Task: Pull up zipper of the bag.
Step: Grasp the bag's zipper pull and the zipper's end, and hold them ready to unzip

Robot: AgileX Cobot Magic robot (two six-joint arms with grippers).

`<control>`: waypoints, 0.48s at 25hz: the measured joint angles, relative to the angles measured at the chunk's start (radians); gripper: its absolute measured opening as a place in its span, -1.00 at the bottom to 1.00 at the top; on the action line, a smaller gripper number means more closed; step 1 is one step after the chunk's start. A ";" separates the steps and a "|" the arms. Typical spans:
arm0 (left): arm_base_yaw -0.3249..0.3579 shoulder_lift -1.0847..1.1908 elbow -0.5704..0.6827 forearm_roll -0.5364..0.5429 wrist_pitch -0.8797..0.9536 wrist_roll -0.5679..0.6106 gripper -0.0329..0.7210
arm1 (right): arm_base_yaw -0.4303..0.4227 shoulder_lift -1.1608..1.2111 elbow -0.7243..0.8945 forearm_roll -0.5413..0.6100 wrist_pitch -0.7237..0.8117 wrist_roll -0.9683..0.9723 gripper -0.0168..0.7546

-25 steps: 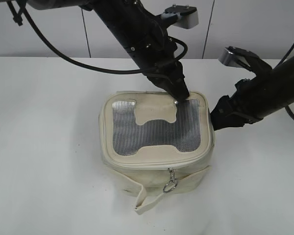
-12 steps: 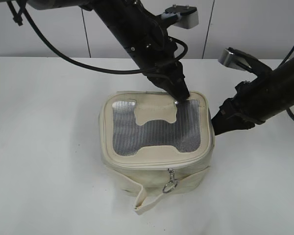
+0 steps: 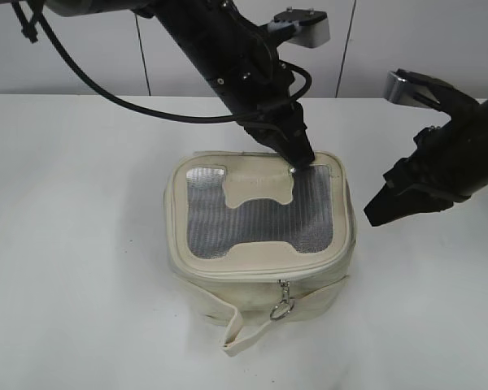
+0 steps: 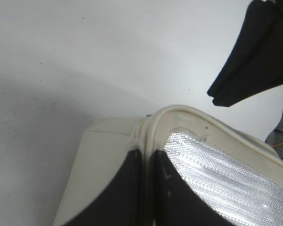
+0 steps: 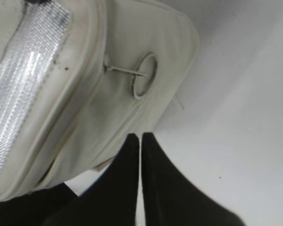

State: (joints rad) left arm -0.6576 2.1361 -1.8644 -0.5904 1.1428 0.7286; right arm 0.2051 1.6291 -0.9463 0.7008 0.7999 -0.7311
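The cream bag (image 3: 260,244) stands mid-table, its lid with the grey window (image 3: 260,219) facing up. My left gripper (image 3: 301,164) is at the lid's back right corner. In the left wrist view it (image 4: 147,153) is shut on the lid's cream rim beside the window (image 4: 217,169). The zipper (image 3: 260,272) runs under the lid edge. One silver slider with a ring pull (image 3: 283,305) hangs at the front. My right gripper (image 3: 374,216) is shut and empty, apart from the bag's right side; its tips show in the right wrist view (image 5: 140,139).
The loose cream strap (image 3: 240,331) hangs off the bag's front onto the white table (image 3: 81,244). A white wall stands behind. The left arm and its cables reach over the bag's back from the upper left.
My right gripper has moved right and away from the bag's right side. The left gripper and the bag have not moved.
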 joint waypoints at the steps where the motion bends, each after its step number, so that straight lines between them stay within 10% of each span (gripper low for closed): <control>1: 0.000 0.000 0.000 0.000 0.000 0.000 -0.81 | 0.000 0.000 0.009 0.000 -0.007 0.002 -0.80; 5: 0.000 0.000 0.000 -0.002 0.007 0.000 -0.81 | 0.000 -0.010 0.083 0.007 -0.033 0.012 -0.34; 12: 0.000 0.000 0.000 -0.049 0.034 0.058 -0.81 | 0.000 -0.134 0.259 0.171 -0.271 -0.047 -0.17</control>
State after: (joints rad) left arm -0.6576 2.1361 -1.8644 -0.6394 1.1766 0.7871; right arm 0.2051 1.4950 -0.6874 0.8721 0.5294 -0.7781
